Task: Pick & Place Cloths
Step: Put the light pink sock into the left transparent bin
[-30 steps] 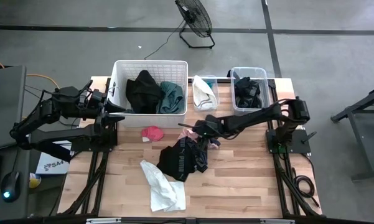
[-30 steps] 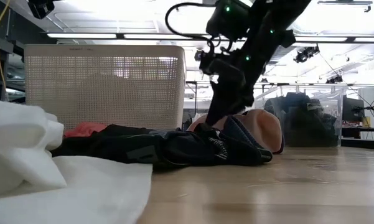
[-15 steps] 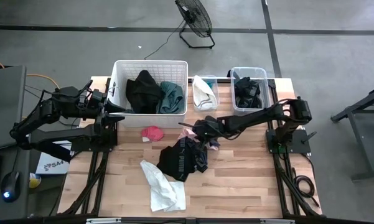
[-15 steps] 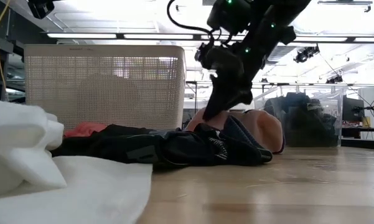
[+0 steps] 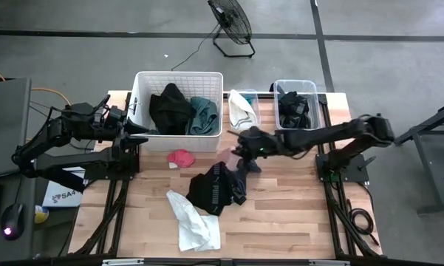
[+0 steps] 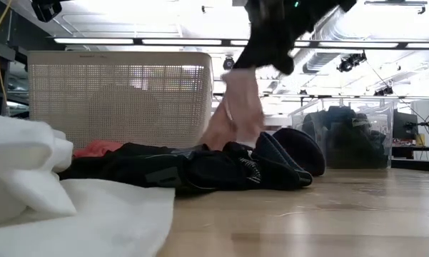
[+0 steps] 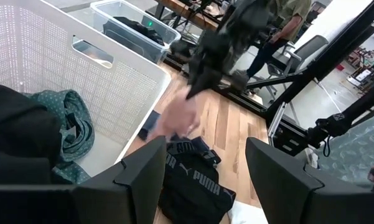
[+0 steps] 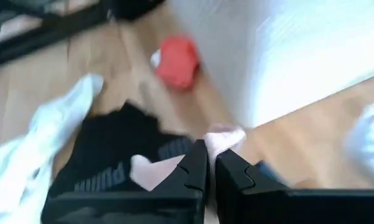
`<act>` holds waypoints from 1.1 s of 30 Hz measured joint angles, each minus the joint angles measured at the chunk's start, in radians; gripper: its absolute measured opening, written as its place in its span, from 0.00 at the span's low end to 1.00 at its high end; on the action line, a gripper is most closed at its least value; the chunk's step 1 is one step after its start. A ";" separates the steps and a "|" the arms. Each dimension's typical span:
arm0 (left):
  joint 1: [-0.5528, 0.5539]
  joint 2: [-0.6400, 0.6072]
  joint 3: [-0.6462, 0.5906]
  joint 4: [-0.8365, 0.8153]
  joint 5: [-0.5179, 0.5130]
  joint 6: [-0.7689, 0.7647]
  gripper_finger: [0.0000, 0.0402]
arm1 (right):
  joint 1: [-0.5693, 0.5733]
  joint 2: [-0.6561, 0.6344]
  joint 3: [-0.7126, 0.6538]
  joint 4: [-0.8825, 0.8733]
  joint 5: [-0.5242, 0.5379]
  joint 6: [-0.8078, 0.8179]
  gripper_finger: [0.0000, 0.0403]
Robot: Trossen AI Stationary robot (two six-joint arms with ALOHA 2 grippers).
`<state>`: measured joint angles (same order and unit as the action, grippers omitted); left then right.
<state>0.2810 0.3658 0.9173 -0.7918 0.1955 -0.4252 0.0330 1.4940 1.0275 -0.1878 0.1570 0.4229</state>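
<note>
The right gripper (image 5: 238, 150) is hanging above the middle of the surface (image 5: 295, 214), pinched closed on a pale pink cloth (image 6: 237, 107) that is dangling from it over the black cloth (image 5: 216, 188) lying spread on the wood. A white cloth (image 5: 192, 222) is lying near the front edge, and a small red cloth (image 5: 181, 157) is resting just in front of the white basket (image 5: 179, 76), which is holding another black piece (image 5: 170, 107) and a teal one (image 5: 202, 116). Two clear tubs (image 5: 295, 86) are standing at the back. The left gripper (image 5: 137, 129) is waiting beside the basket, its fingers (image 7: 143, 177) standing apart with nothing between them
</note>
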 joint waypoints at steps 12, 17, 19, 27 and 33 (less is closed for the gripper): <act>0.000 0.000 0.000 0.004 -0.004 -0.006 0.54 | -0.046 -0.224 0.000 0.001 0.294 -0.014 0.01; 0.000 0.000 0.000 0.005 -0.004 -0.005 0.54 | -0.109 -0.233 0.000 0.057 0.309 -0.070 0.01; 0.000 0.000 0.000 0.006 -0.004 -0.006 0.54 | -0.142 -0.230 0.000 0.075 0.313 -0.079 0.01; 0.000 0.000 0.000 0.006 -0.005 -0.006 0.54 | -0.293 -0.211 0.000 0.105 0.308 -0.080 0.01; 0.000 0.000 0.000 0.006 -0.007 -0.006 0.54 | -0.379 -0.164 0.001 0.130 0.239 -0.076 0.01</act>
<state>0.2813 0.3656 0.9173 -0.7856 0.1886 -0.4316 -0.3464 1.3295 1.0283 -0.0574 0.3961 0.3468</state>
